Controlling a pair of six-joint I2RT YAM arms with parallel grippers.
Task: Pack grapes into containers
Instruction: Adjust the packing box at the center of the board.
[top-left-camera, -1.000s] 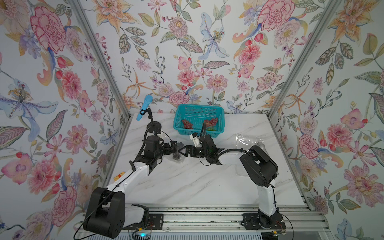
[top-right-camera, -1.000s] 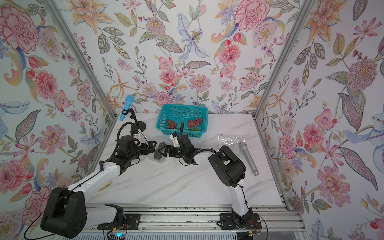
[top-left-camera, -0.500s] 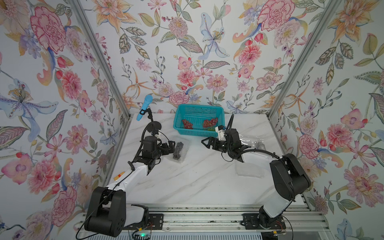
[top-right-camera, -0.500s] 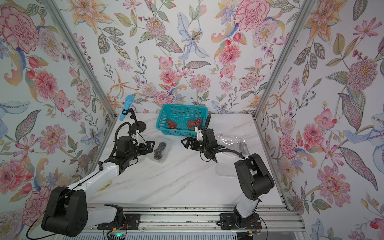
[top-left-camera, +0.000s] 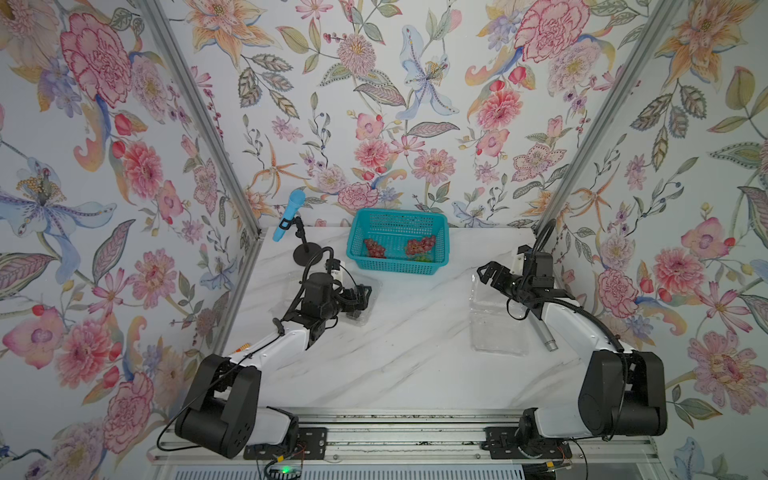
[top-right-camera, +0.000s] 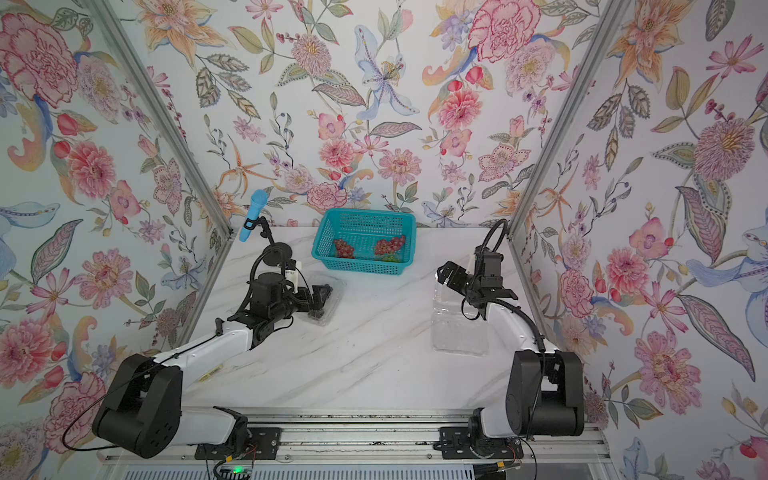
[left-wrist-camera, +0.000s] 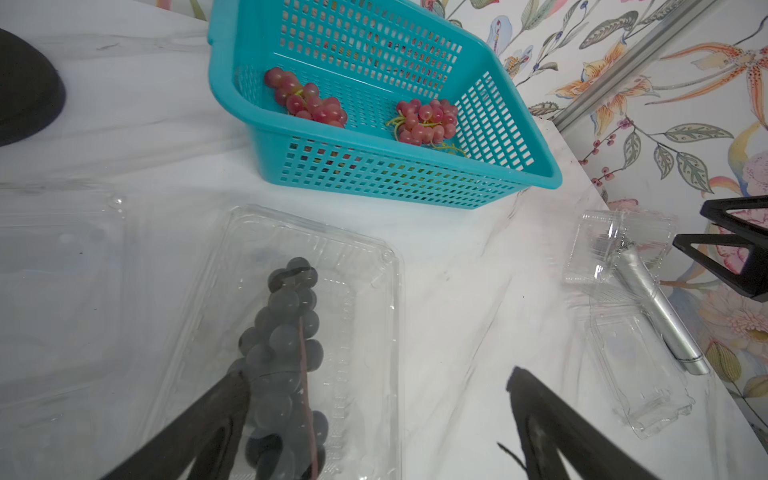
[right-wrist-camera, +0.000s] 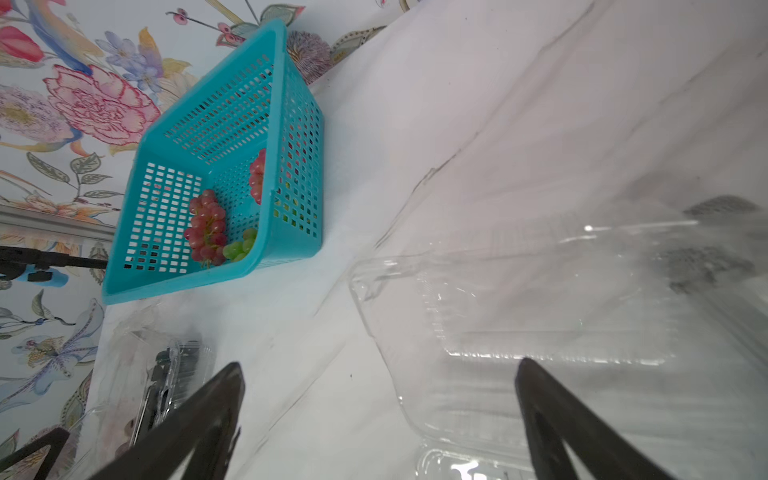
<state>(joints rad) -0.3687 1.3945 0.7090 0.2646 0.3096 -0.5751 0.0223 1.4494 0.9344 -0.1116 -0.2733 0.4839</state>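
— How is the light?
— Bright, soft and even in both top views, falling from overhead. The marble desk (top-left-camera: 395, 365) is pale, close to washed out, and the shadows on it are faint and fuzzy.
— Any glare?
— White glints on the clear container (right-wrist-camera: 540, 332) in the right wrist view. Its far part smears into blur.
— And focus?
— In the left wrist view the teal basket (left-wrist-camera: 374, 174) is crisp. The left claw (left-wrist-camera: 378, 374), close to the lens, is soft-edged, and the dark grapes (left-wrist-camera: 286, 332) look hazy through plastic.
— Distortion?
— The wall posts (top-left-camera: 202, 120) splay outward toward the edges of the top views.
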